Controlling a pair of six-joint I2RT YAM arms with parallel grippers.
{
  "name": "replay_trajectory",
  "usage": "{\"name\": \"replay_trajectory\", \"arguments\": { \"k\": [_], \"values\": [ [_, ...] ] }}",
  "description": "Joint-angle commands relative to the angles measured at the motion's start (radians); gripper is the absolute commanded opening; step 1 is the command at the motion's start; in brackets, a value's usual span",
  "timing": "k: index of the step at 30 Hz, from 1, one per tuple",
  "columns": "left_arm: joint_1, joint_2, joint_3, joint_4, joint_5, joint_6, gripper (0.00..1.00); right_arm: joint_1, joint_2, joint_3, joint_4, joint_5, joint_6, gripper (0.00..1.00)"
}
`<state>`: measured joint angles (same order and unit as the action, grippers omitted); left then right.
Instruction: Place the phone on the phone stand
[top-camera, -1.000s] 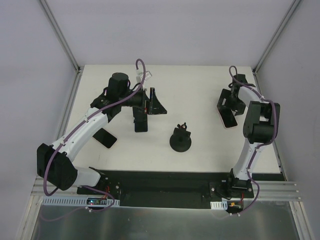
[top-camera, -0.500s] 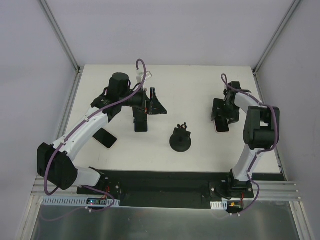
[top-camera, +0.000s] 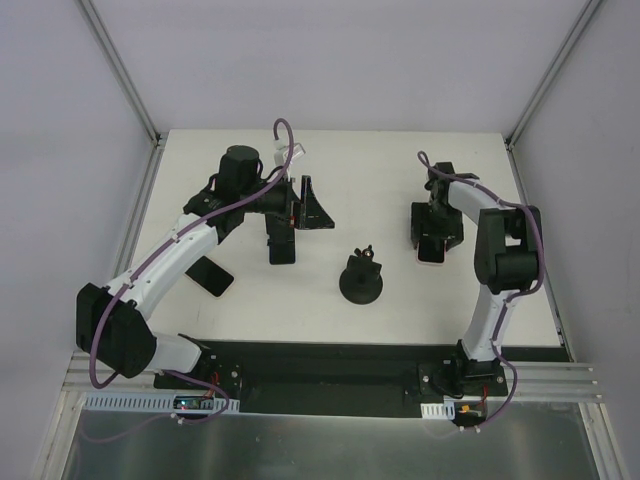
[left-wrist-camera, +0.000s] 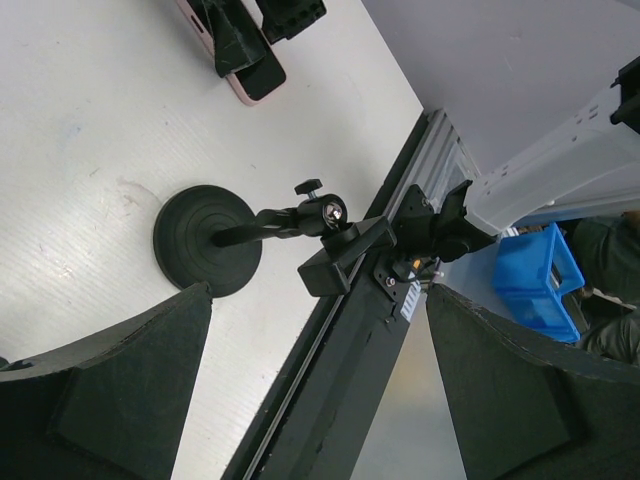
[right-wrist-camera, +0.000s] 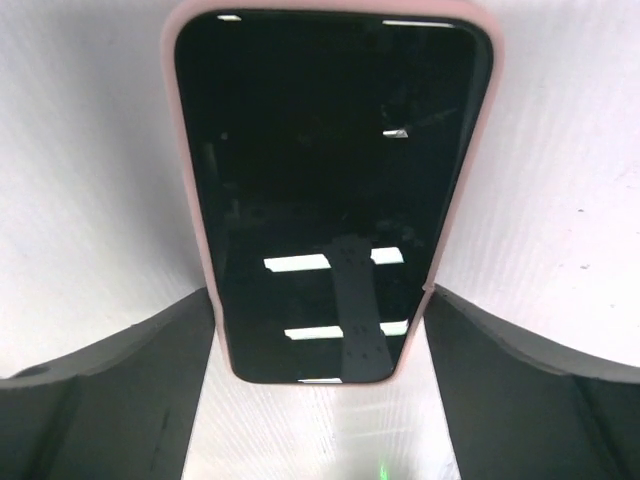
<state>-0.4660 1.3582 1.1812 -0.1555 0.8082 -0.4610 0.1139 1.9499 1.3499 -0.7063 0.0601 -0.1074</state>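
Table (top-camera: 400, 160): white top, grey walls on three sides, arm bases along the near edge.

Left arm (top-camera: 170, 255): stretched from the near-left corner toward the far middle of the table. Its left gripper (top-camera: 298, 222) sits left of centre with the jaws spread wide. In its wrist view one finger (left-wrist-camera: 110, 390) stands at each lower corner with nothing between them, only the table and stand beyond.

Right arm (top-camera: 510, 250): rises from the near-right base and folds back toward the centre. The right gripper (top-camera: 434, 232) points down over the right half of the table.

Phone stand (top-camera: 360, 280): black, round base flat on the table near the middle, between the two arms. A thin stem leans off the base and carries a ball joint and a clamp head (left-wrist-camera: 340, 255) (the head sits over the base). Nothing is on it.

Phone (top-camera: 432, 250): dark screen, pink case, right of the stand and a little farther back, well apart from it. The right gripper pinches it by the long edges, one finger (right-wrist-camera: 110, 400) pressed against each side of the case. Whether it rests on the table or hangs just above it, I cannot tell.

Second phone (top-camera: 210, 277): dark, lying flat at near left, just beside the left arm.
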Motion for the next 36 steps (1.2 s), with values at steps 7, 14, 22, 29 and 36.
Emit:
{"name": "replay_trajectory", "arguments": {
  "k": [7,14,22,29,36],
  "values": [
    [-0.013,0.01,0.037,0.022,0.036,-0.01,0.87,0.033,0.017,0.006,-0.085,-0.009,0.038,0.22],
    [-0.013,0.021,0.038,0.024,0.043,-0.016,0.86,0.05,-0.265,-0.202,0.172,-0.16,0.055,0.01],
    [-0.055,0.051,0.044,0.057,0.112,-0.042,0.84,0.125,-0.833,-0.615,0.642,-0.177,0.161,0.01],
    [-0.115,0.004,0.014,0.137,0.114,-0.041,0.87,0.415,-1.219,-0.623,0.648,0.027,0.103,0.01],
    [-0.123,-0.074,-0.015,0.238,0.163,-0.044,0.9,0.694,-1.209,-0.45,0.427,0.228,-0.185,0.01]
  ]
}}
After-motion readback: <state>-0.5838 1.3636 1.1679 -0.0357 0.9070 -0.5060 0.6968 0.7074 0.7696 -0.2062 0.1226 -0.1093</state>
